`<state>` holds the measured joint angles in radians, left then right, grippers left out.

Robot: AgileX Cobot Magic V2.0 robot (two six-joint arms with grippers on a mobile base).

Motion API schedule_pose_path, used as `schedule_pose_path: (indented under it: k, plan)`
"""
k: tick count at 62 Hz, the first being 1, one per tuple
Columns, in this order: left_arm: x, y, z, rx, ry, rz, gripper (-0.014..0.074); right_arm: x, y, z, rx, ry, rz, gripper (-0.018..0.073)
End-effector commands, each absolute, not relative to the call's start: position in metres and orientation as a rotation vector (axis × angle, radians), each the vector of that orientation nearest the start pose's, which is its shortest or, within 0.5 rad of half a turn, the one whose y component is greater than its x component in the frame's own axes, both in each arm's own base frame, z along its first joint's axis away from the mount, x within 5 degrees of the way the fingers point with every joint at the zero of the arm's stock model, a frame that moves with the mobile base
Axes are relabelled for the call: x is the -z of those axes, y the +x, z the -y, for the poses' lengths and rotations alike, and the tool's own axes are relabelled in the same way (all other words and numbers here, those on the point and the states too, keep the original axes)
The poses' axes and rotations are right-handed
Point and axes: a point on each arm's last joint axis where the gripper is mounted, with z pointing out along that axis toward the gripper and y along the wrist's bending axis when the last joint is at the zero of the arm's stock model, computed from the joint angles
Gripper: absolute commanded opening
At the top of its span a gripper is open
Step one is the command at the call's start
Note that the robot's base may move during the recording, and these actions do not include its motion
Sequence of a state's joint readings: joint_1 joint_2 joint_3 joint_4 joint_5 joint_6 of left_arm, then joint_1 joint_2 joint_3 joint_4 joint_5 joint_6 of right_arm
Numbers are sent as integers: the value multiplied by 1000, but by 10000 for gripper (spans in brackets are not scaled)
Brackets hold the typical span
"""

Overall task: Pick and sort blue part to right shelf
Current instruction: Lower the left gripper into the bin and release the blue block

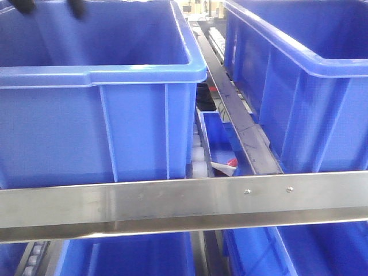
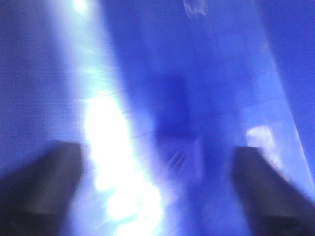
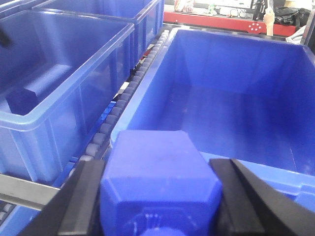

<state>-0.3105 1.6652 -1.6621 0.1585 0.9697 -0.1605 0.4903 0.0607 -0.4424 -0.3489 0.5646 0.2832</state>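
The blue part is seen in the right wrist view, clamped between the two black fingers of the right gripper. Its lower end is cut off by the frame edge, so no knob can be confirmed. It is held over the near rim of the right-hand bin on the right shelf, at the bin's near-left corner and not down inside. A white roller track is seen betw. that bin and the left-hand bin. A dark blue block is made out in the left-hand bin, but its exact shape is unclear.

The left wrist view is heavily blurred & washed out by a bright glare patch. The left gripper is shown w/ its dark fingers well apart at the lower corners, and nothing is seen gripped betw. them. Only blue surfaces are made out beyond, w/ a darker smudge that can't be identified.

In the front view the shelf's flat steel front rail is seen across the bins. Two dark shapes are cut off at the top edge over the left bin; what they are can't be told. A small red & white item is half hidden behind the rail, in the gap betw. the bins.
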Motion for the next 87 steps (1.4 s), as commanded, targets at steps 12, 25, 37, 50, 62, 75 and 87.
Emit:
schedule_pose_path:
  k: [12,25,37,50,62,75,87]
  plan:
    - [-398,277,79,61,258,-2145,139,-320,40,-3,-183,-306,-1599,253]
    - [-379,215,62,103,268,-2012,125,-335,66,-17,-177,-324,-1695,253]
    - [-361,162,46,140,267,-1863,125,-362,101,-35,-206,-286,-1785,253]
    - [-355,111,30,163,247,-1713,125,-385,148,-53,-169,-246,-1884,253]
    - [-355,81,20,162,231,-1626,125,-397,199,-38,-30,-77,-1964,253]
    - [-353,67,14,154,219,-1633,125,-392,255,-3,109,79,-2005,253]
    - [-349,67,14,154,215,-1669,125,-361,317,0,149,21,-2062,253]
